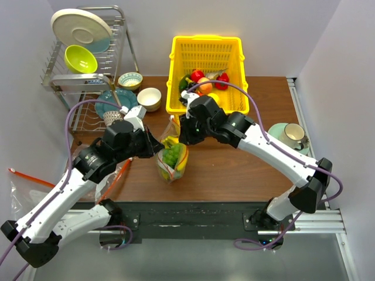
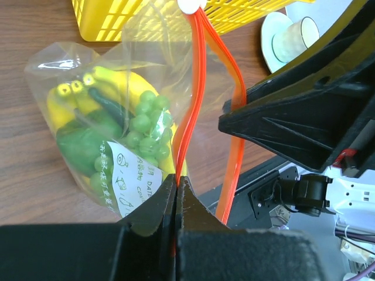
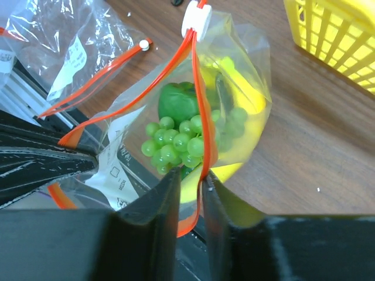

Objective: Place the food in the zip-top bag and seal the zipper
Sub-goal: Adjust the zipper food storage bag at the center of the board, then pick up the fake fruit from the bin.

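The clear zip-top bag (image 1: 171, 161) is held up off the brown table between both grippers. Inside it lie the food: a yellow banana bunch (image 2: 64, 102), green grapes (image 3: 173, 143) and a green vegetable piece (image 3: 177, 100). The orange-red zipper (image 2: 193, 105) runs along the mouth to a white slider (image 3: 196, 17). My left gripper (image 2: 176, 182) is shut on the zipper strip partway along the mouth. My right gripper (image 3: 190, 182) has a narrow gap between its jaws, and the zipper strip (image 3: 199, 99) hangs loose in that gap, against the right finger.
A yellow basket (image 1: 205, 40) with more toy produce stands behind the bag. A dish rack (image 1: 117, 35) and bowls (image 1: 149, 97) are at the back left. A cup on a saucer (image 1: 291, 136) sits at the right. A second clear bag (image 3: 70, 41) lies at the left.
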Available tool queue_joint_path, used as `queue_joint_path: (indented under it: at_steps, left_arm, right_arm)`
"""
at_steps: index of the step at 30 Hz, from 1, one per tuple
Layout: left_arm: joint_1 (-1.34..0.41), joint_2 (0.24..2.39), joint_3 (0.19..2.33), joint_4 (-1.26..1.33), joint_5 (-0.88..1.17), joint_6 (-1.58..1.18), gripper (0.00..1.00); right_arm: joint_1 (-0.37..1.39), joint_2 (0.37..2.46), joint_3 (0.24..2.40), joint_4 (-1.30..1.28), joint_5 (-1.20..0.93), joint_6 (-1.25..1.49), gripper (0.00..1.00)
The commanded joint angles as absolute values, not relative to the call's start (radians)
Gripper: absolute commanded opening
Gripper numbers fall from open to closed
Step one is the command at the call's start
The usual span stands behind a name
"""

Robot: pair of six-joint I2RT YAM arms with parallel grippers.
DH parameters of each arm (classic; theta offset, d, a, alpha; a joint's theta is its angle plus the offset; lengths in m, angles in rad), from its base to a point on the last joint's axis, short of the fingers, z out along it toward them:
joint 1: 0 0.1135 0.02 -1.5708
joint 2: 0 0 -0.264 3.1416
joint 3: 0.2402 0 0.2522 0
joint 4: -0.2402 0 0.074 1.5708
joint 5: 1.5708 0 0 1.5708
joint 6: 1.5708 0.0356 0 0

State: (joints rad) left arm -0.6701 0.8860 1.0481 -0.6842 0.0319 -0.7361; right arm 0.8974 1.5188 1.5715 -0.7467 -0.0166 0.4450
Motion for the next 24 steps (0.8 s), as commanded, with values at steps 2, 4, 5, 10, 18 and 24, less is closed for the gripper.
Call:
queue_joint_path:
  at_steps: [2,4,5,10,18,24]
  left_arm:
    - [-0.673,0.879,1.051,-0.647,0.018,-0.709,0.0]
    - [-0.675,0.877,1.048,-0.649,0.014,-0.709,0.0]
    - [-0.673,0.876,1.045,-0.647,0.012,-0.709,0.0]
    - [-0.673,0.874,1.022,-0.631,0.02,-0.713,0.0]
    - [-0.673,0.88,1.017,-0.615,0.038,-0.719,0.0]
    - [-0.675,0.887,1.009,-0.614,0.044,-0.719,0.0]
  right_arm:
    - [0.874,1.514,1.686,-0.771,0.018,0.407,0.33]
    - [0.859,1.516,1.719,-0.807,0.028,0.391,0.33]
    - [0.833,1.519,1.755,-0.819,0.029,0.388,0.33]
    - [0.692,1.532,1.841,-0.871,-0.024,0.365,0.33]
    - [0.508,1.675,2.003,-0.904,-0.022,0.334,0.36]
    - [0.437,1.844,2.123,-0.913,0.038,0.333,0.64]
